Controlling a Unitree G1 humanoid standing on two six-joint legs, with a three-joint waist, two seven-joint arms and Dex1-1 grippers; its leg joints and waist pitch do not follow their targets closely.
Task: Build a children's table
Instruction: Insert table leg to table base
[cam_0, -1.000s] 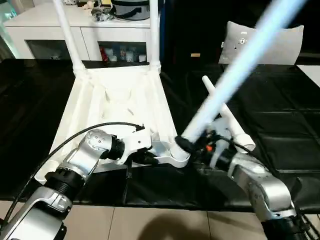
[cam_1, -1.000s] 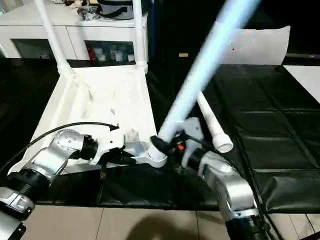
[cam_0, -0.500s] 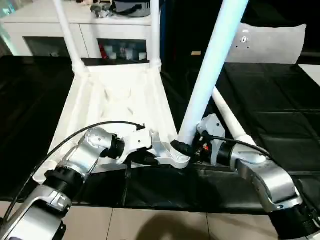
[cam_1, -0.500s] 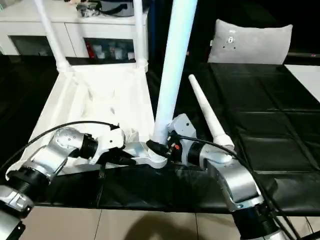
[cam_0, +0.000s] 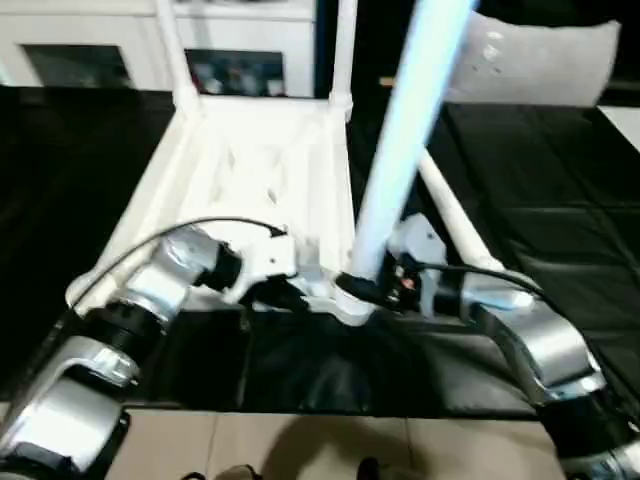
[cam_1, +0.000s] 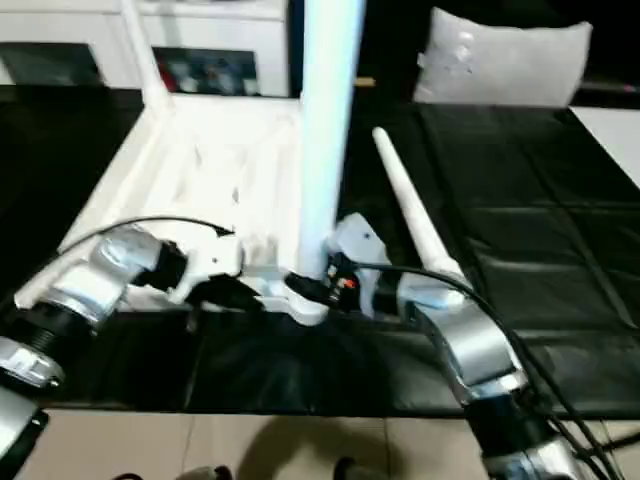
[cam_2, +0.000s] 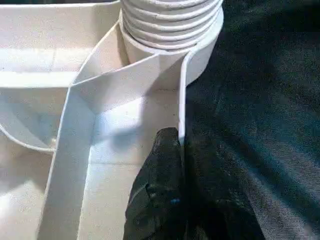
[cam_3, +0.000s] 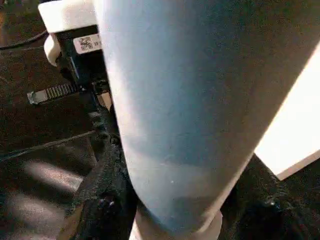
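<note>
Currently steadying the upturned table top (cam_0: 250, 170), lying on the black surface (cam_0: 540, 200), by pinching its near rim in the tightly closed left tool (cam_2: 181, 139), right beside the corner socket (cam_2: 200, 55). Gripping the third leg (cam_0: 400, 150) low down with the right tool (cam_0: 368, 290), clamped around it, and standing it nearly upright with its ribbed end in that socket. Risking a crooked start by tilting so long a leg, jamming the ribs or levering the top up off the surface; risking also losing the pinch and letting the top swing. Leaving the far legs (cam_0: 172, 50) standing in their sockets and the last leg (cam_1: 410, 215) lying loose just beside the right arm. Seeing blurred items behind the cabinet (cam_0: 270, 30) doors, too unclear for naming.
</note>
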